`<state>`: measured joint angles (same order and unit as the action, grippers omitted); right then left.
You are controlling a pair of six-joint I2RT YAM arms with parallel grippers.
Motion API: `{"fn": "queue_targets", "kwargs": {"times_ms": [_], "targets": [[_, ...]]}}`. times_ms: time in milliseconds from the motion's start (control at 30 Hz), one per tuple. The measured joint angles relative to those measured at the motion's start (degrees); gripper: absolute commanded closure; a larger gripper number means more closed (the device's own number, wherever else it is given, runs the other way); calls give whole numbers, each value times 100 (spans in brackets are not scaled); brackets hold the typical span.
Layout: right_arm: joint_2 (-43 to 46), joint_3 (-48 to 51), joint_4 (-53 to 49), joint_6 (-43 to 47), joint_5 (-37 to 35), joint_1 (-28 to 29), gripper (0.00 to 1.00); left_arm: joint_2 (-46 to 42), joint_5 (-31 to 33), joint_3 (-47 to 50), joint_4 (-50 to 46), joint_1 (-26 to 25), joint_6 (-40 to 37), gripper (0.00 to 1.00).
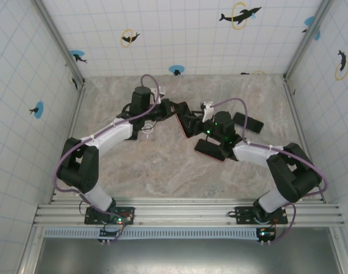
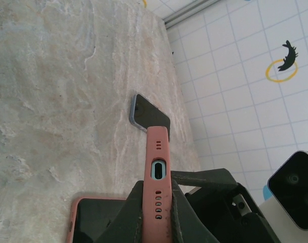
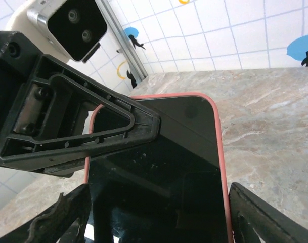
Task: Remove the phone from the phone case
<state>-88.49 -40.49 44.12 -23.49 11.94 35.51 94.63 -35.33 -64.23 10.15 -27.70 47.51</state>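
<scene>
Where the two arms meet above the middle of the table [image 1: 162, 171], the left end effector [image 1: 169, 109] is clenched on the pink phone case [image 1: 184, 120] and holds it clear of the surface. The left wrist view shows the case edge-on [image 2: 158, 167], upright, with one finger [image 2: 136, 215] pressed on each face. The phone [image 3: 164, 167] sits inside the case, its dark screen framed by the pink rim [image 3: 222, 152]. A left finger [image 3: 78, 126] crosses the screen's upper corner. The right end effector [image 3: 159, 212] has its jaws spread wide astride the phone's long sides; whether they press on the case cannot be told. On the table lie a second pink-cased phone [image 1: 211, 150] and, nearer the right wall, a dark phone [image 1: 248, 123], well apart.
</scene>
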Motion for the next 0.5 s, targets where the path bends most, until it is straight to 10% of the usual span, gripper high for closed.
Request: {"fn": "queue_targets", "kwargs": {"times_ms": [500], "targets": [[1591,1504,588,-1366,-181,-597,8,-743,1207,1250,1902,-63,1473,98]]}}
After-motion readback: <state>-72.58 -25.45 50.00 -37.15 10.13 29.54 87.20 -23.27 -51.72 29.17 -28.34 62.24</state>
